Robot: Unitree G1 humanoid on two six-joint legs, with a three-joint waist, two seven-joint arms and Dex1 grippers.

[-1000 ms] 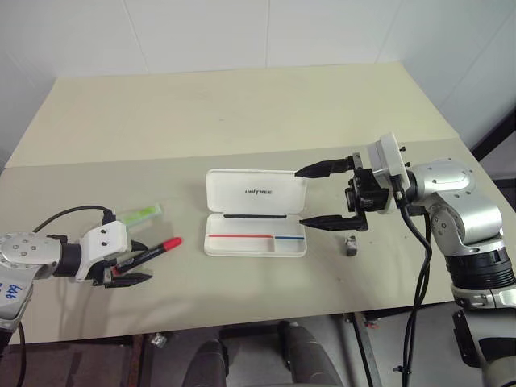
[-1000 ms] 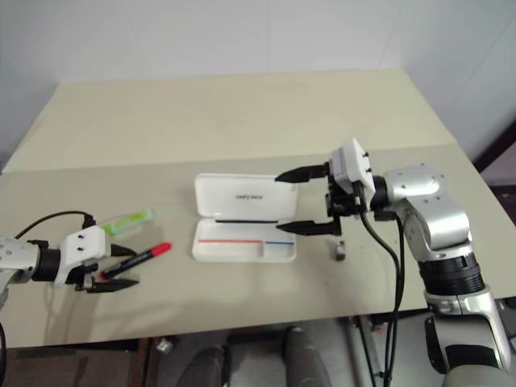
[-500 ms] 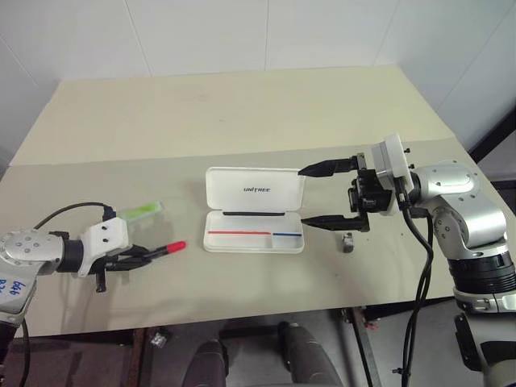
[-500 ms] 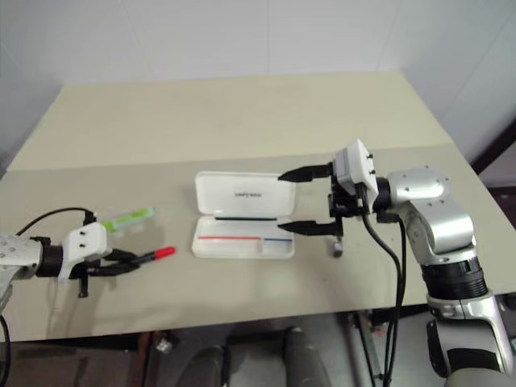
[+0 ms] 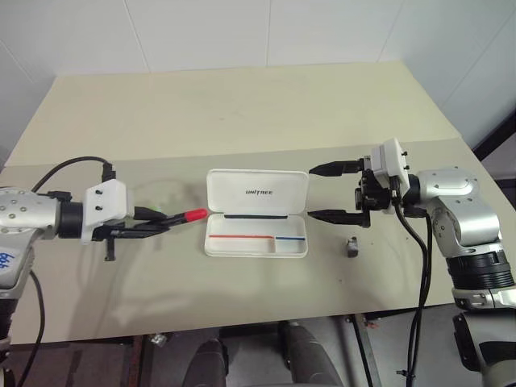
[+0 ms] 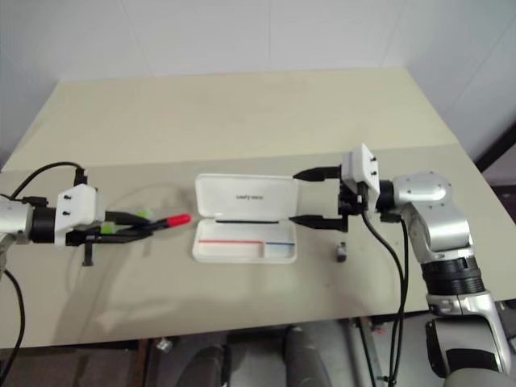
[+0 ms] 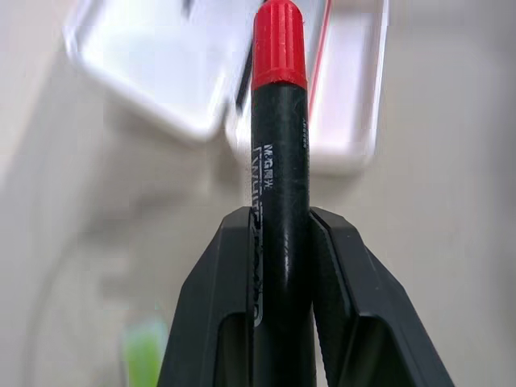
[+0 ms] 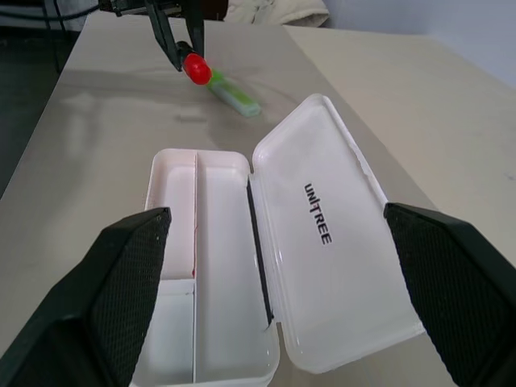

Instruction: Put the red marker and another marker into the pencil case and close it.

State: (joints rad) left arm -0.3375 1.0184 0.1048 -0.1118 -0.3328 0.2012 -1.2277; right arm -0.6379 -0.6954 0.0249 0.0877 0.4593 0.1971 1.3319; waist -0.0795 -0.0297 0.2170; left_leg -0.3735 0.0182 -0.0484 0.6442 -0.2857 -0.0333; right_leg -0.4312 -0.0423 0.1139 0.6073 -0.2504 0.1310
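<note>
1. We hold the red marker (image 5: pixel 171 218) in the left gripper (image 5: pixel 143 223), whose two black fingers (image 7: pixel 218 322) are clamped on the black barrel; the red cap projects past the fingertips
2. The marker's long axis runs along the gripper, almost level over the table (image 5: pixel 242 113), with the cap pointing toward the pencil case (image 5: pixel 256 214)
3. The pencil case lies open in the middle of the table: the lid with its dark logo is folded back on the far side and the tray with the red and blue stripe is on the near side
4. The cap tip sits just beside the left end of the case, about level with the hinge line; we judge that it is not yet over the tray
5. The case's long side runs across the table, roughly in line with the marker's axis, so we judge that little turning is needed; the coming move is a carry to the right and slightly toward the near side until the barrel is over the tray, then a lowering and release
6. The left arm is the nearer one to both markers
7. The green marker (image 6: pixel 122 225) lies on the table under the left gripper, partly hidden by it
8. The right gripper (image 5: pixel 336 191) is spread wide and empty, hanging just beside the right end of the case, one finger near the lid corner and one near the tray corner
9. A small grey block (image 5: pixel 351 246) rests on the table near the right gripper, apart from the case
</note>
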